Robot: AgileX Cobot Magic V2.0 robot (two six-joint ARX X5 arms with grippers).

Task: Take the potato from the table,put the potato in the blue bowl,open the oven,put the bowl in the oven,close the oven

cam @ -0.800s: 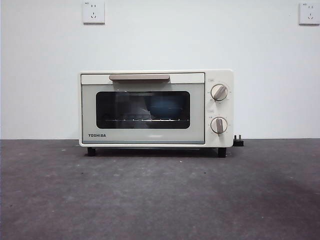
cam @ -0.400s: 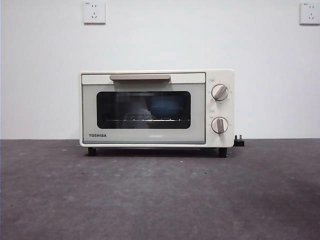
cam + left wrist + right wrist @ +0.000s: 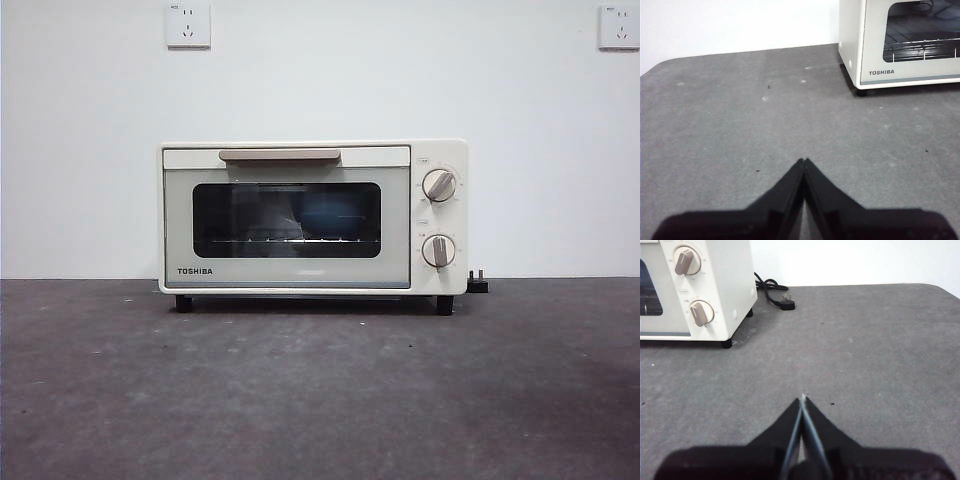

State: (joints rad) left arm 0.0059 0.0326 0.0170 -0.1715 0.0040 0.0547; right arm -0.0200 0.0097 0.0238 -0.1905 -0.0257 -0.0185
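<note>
Cream-white boxy Toshiba toaster oven [image 3: 313,217] stands on the dark grey speckled matte table [image 3: 320,390], long axis running side to side, its dark glass door shut and facing the front camera under a beige bar handle [image 3: 279,154]. Through the glass a round blue bowl [image 3: 335,215] shows dimly on the wire rack. Left gripper [image 3: 803,161] and right gripper [image 3: 802,397] hover above bare table, black jaws pressed together, holding nothing.

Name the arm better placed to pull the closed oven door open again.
Neither clearly: left gripper and right gripper both hang shut over the table, apart from the oven.
</note>
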